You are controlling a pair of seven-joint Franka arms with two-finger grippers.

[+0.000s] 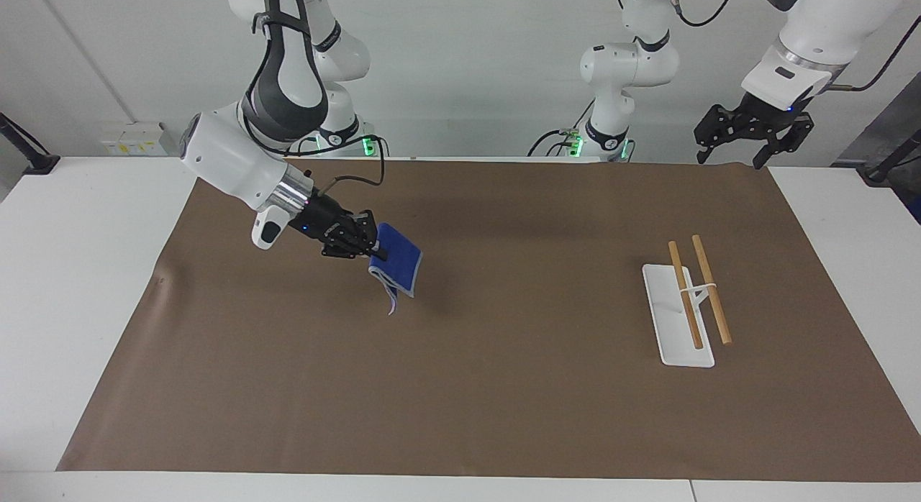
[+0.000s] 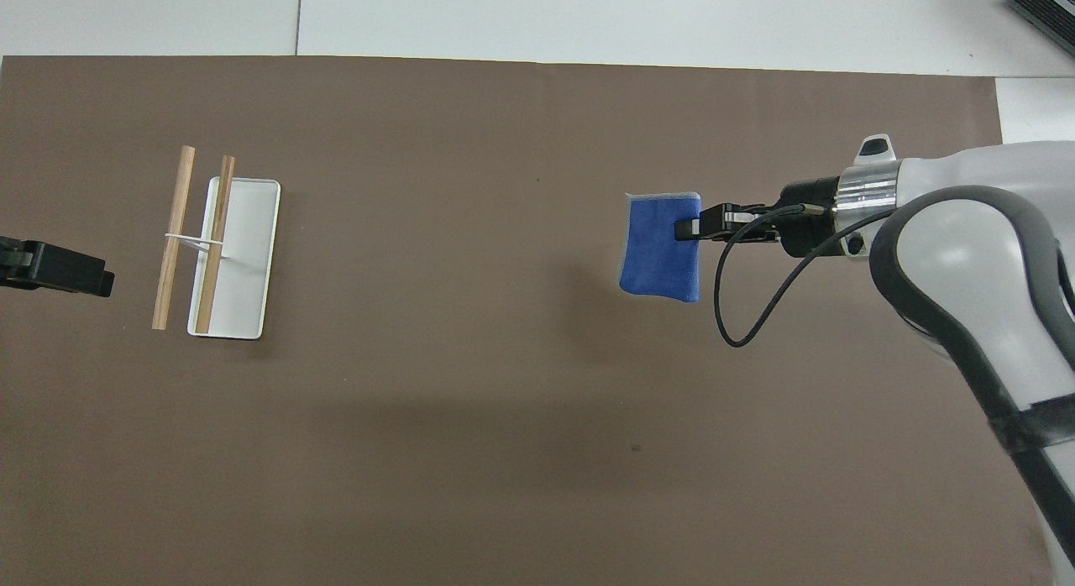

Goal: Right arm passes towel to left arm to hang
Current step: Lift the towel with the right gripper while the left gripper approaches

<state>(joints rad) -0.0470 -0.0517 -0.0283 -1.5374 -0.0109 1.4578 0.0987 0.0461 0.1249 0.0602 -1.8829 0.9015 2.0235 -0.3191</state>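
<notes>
My right gripper (image 1: 368, 249) is shut on one edge of the blue towel (image 1: 398, 266) and holds it in the air over the brown mat, toward the right arm's end. The towel (image 2: 661, 248) hangs folded from the gripper (image 2: 687, 228), clear of the mat. The rack, two wooden rods (image 1: 699, 290) on a white base (image 1: 670, 328), stands toward the left arm's end; it also shows in the overhead view (image 2: 201, 242). My left gripper (image 1: 752, 139) is open and waits high over the mat at its own end, and its tip (image 2: 59, 269) shows in the overhead view.
The brown mat (image 1: 504, 387) covers most of the white table (image 1: 79, 272). A third white arm's base (image 1: 611, 78) stands at the robots' edge of the table.
</notes>
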